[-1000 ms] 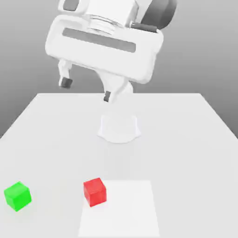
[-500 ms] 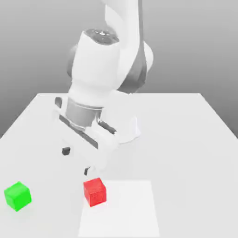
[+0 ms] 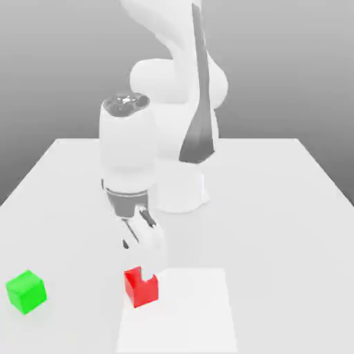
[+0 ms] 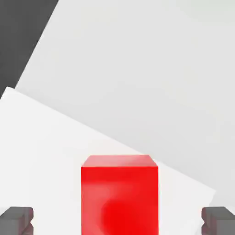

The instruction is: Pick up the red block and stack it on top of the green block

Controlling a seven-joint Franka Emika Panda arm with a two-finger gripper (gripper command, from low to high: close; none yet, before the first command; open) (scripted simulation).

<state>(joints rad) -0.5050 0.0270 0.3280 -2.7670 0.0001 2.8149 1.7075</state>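
1. Exterior view: the red block (image 3: 141, 288) sits on the white table (image 3: 276, 200), near its front edge, at the corner of a paler square patch (image 3: 187, 311). The green block (image 3: 26, 291) lies well apart toward the exterior view's left, close to that side's edge, with bare tabletop between the two.
2. Exterior view: the gripper (image 3: 143, 266) hangs straight down over the red block, one fingertip overlapping the cube's top edge. The arm (image 3: 159, 124) is smooth, glossy white with a dark grey seam; both cubes are plain, matte and sharp-cornered.
3. Hand view: the red block (image 4: 120, 193) stands between two dark grey fingertips (image 4: 16, 220), each well clear of its sides, so the fingers are spread wide and hold nothing. The pale patch (image 4: 55, 151) lies under the block.
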